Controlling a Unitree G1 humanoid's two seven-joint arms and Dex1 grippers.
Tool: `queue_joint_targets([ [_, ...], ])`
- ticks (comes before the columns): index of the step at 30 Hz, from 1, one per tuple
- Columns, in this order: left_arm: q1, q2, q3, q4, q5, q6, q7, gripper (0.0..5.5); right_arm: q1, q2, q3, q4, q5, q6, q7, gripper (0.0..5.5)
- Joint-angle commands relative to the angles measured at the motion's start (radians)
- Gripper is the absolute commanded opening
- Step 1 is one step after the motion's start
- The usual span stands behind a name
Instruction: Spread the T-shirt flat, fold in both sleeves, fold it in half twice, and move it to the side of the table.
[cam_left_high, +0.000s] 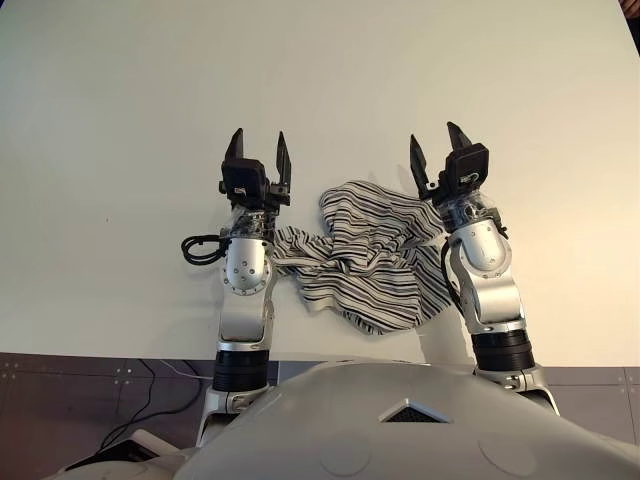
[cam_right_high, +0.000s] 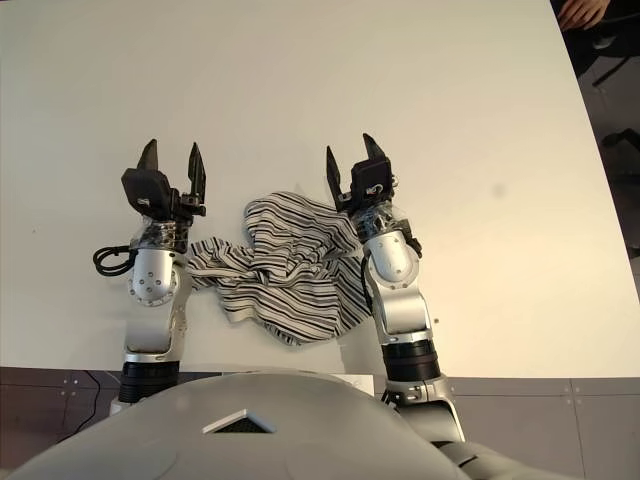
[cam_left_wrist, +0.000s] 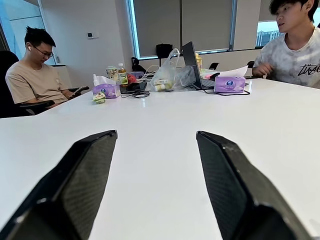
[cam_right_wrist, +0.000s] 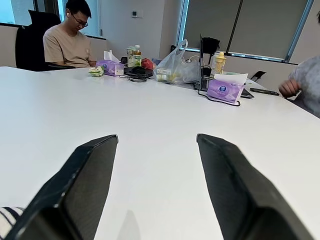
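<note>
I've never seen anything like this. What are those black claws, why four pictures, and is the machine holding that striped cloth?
It's a humanoid robot with two arms. Two pictures come from cameras in its head, looking down at a white table. Each arm ends in a two-fingered pincer: the left pincer and the right pincer. The other two come from wrist cameras, looking out between the dark fingers. The striped T-shirt lies crumpled between the arms. Both pincers are open and hold nothing.
</note>
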Motion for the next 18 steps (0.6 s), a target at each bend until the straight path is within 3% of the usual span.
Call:
queue_joint_targets([
  [1, -0.005, 0.006, 0.004, 0.002, 0.015, 0.015, 0.007, 2.93, -0.013, -0.008, -0.007, 0.008, -0.008, 0.013, 0.000, 2.90],
  [15, 0.006, 0.040, -0.011, -0.041, 0.004, 0.050, -0.044, 2.93, -0.009, -0.041, 0.001, -0.012, -0.005, 0.036, 0.032, 2.90],
  [18, 0.055, 0.181, -0.053, -0.143, -0.051, 0.113, -0.248, 2.93, 0.035, -0.163, 0.014, -0.146, 0.128, 0.113, 0.251, 2.90],
])
